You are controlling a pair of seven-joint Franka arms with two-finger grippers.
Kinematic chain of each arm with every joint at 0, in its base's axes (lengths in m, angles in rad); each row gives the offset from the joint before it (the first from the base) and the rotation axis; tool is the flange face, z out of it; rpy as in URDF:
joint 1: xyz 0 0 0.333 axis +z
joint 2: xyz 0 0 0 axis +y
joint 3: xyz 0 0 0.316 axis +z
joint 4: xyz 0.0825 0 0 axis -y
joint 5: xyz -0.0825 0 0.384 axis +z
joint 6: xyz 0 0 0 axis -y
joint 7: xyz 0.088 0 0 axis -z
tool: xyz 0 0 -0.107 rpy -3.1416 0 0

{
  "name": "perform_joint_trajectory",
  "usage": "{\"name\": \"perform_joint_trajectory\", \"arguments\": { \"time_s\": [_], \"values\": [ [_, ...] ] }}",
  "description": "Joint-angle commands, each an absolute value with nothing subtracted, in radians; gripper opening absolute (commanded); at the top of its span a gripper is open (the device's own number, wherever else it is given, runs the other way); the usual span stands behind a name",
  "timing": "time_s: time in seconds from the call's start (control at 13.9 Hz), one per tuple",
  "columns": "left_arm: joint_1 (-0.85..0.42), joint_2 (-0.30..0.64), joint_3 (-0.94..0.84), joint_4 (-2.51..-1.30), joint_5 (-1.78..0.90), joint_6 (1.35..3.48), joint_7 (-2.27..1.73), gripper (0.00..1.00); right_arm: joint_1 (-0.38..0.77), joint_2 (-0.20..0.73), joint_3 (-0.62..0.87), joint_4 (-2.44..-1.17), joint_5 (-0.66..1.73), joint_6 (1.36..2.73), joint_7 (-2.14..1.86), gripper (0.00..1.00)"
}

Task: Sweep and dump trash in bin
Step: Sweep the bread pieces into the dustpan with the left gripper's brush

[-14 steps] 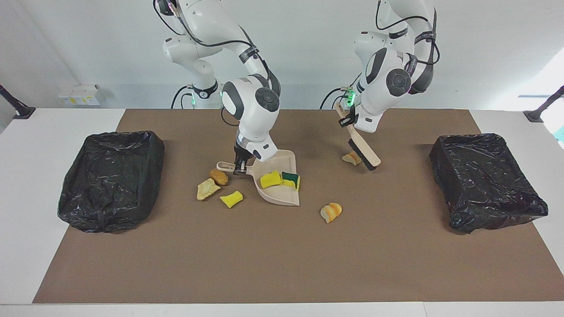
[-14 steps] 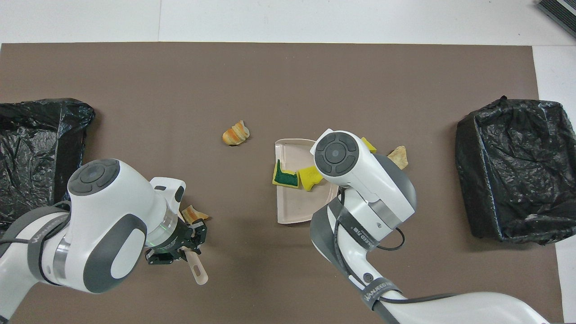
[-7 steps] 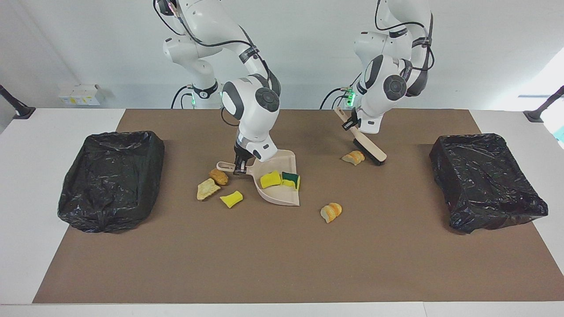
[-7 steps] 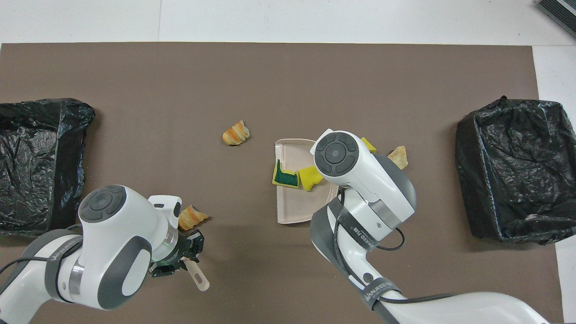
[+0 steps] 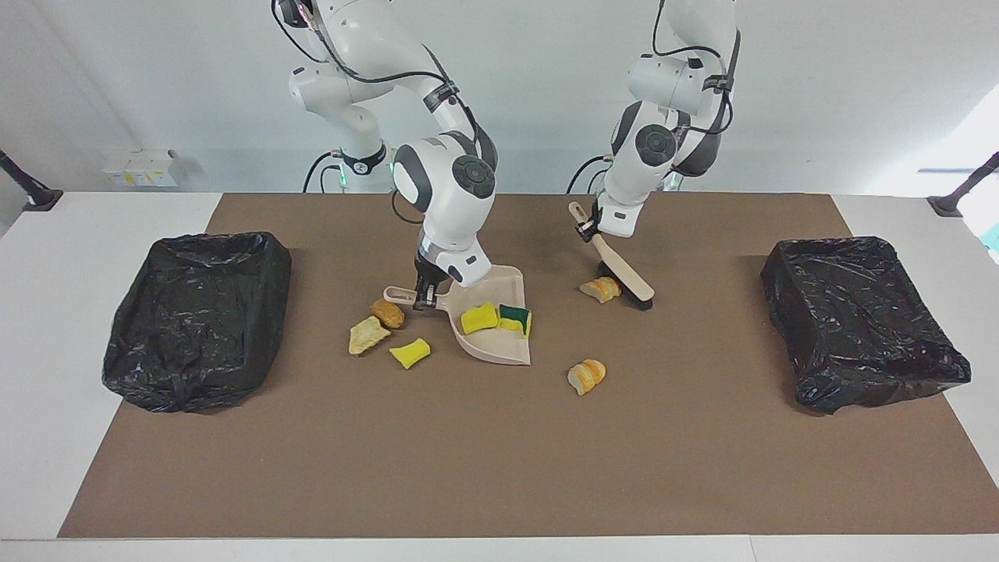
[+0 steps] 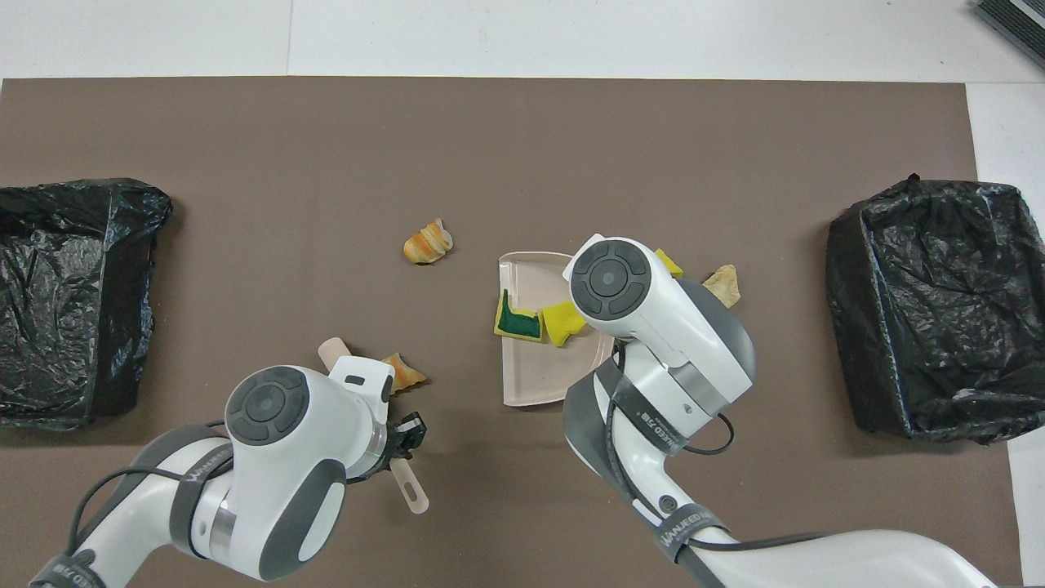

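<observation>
Lying flat, green-and-yellow sponge [image 5: 515, 318] rests at the edge of the dustpan [image 5: 499, 347].

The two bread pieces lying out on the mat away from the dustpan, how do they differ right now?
The bread piece by the brush lies against the bristles of the brush that the left gripper holds; the lone bread piece lies untouched, with bare mat around it. The first lies nearer the robots, the second farther out. Both are tan-orange chunks lying on the mat, outside the dustpan.
</observation>
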State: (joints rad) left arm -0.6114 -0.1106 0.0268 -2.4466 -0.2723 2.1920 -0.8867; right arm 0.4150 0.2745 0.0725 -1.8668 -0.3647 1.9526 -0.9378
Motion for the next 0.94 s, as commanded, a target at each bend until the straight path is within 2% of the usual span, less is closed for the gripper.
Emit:
{"name": "perform_joint_trajectory", "arguments": {
  "time_s": [0.0, 0.22, 0.5, 0.86],
  "values": [
    [-0.649, -0.043, 0.031, -2.379, -0.305, 2.224, -0.790, 0.00, 0.413, 0.276, 0.078, -1.881, -0.367, 1.985, -0.905, 0.00],
    [-0.673, -0.017, 0.029, -2.333, -0.362, 2.230, -0.619, 0.00, 0.413, 0.276, 0.078, -1.881, -0.365, 1.985, -0.905, 0.00],
    [-0.727, 0.005, 0.028, -2.287, -0.379, 2.232, -0.525, 0.00, 0.413, 0.276, 0.078, -1.881, -0.364, 1.985, -0.896, 0.00],
    [-0.765, 0.037, 0.028, -2.218, -0.523, 2.261, -0.465, 0.00, 0.410, 0.276, 0.078, -1.884, -0.364, 1.985, -0.897, 0.00]
  ]
}}
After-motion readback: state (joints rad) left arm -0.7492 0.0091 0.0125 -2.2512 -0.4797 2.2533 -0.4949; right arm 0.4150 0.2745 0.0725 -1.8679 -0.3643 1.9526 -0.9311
